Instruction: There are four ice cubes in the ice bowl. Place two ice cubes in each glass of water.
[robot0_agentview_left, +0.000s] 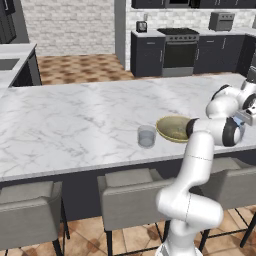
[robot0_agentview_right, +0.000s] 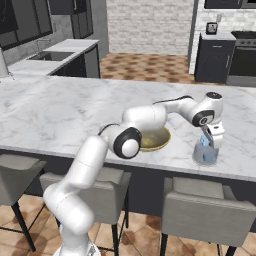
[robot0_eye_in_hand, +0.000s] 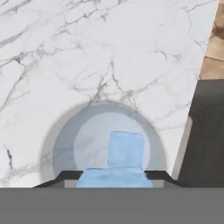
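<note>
My gripper (robot0_agentview_right: 207, 142) hangs right over the right glass of water (robot0_agentview_right: 205, 156), near the counter's front edge. In the hand view the gripper (robot0_eye_in_hand: 113, 178) is shut on a pale blue ice cube (robot0_eye_in_hand: 114, 178) held between its dark tips. Below it, inside the glass (robot0_eye_in_hand: 65, 144), lies another ice cube (robot0_eye_in_hand: 126, 148). The tan ice bowl (robot0_agentview_right: 156, 141) sits just left of this glass, partly behind my forearm. The other glass (robot0_agentview_left: 146, 136) stands to the left of the ice bowl (robot0_agentview_left: 171, 128). I cannot make out cubes in the bowl.
The marble counter (robot0_agentview_left: 75, 120) stretches wide to the left and back. Grey stools (robot0_agentview_right: 200, 207) stand along its front edge, close below the right glass. A sink (robot0_agentview_right: 50, 56) lies on the far left counter, and a stove (robot0_agentview_left: 179, 47) is at the back.
</note>
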